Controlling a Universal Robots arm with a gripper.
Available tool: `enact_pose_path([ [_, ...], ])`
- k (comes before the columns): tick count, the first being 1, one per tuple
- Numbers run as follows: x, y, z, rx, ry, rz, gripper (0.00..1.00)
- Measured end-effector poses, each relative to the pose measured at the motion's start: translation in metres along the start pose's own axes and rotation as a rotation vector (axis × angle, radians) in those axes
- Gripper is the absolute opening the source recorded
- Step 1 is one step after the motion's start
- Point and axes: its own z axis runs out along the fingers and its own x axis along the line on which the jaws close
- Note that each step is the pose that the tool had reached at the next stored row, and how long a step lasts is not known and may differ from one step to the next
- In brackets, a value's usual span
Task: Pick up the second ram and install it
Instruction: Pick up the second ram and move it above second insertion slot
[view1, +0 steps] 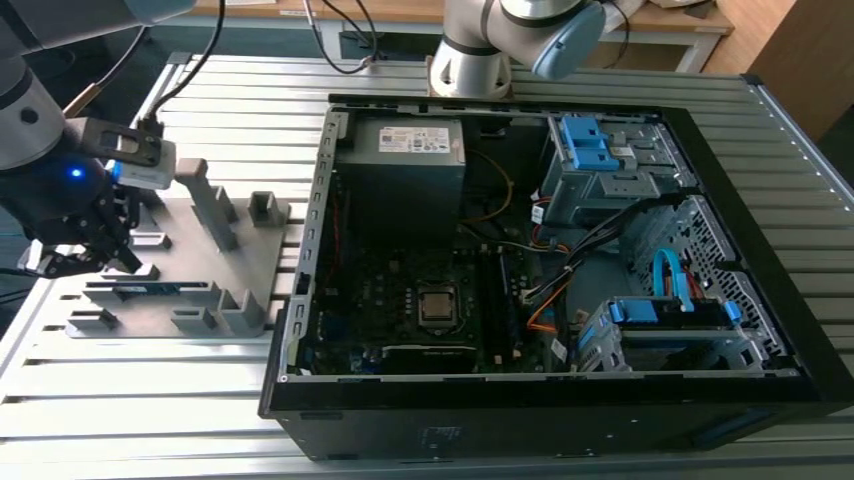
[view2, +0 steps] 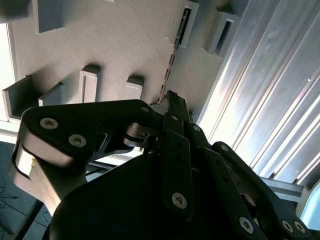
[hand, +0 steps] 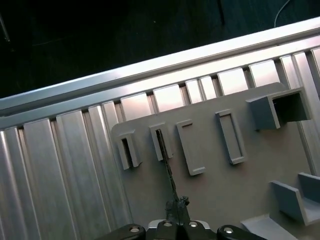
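The gripper (hand: 178, 204) is shut and empty beside the second ram (hand: 166, 160). The ram is standing on edge on the grey fixture plate (hand: 210, 195), running from near the fingertips into one of the plate's slotted blocks (hand: 153, 145). Beyond the plate, toward the exterior view's right, an open computer case (view1: 534, 420) is lying on the slatted table (view1: 134, 400).

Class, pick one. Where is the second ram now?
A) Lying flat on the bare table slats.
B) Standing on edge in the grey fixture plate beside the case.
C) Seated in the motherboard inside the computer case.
B: the second ram stands on edge between blocks of the grey fixture plate, outside the computer case, the gripper close by.
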Motion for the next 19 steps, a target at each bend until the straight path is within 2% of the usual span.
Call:
enact_pose_path([
  [19,0.0000,0.0000,0.0002,-0.0036,0.0019,-0.132,0.10],
])
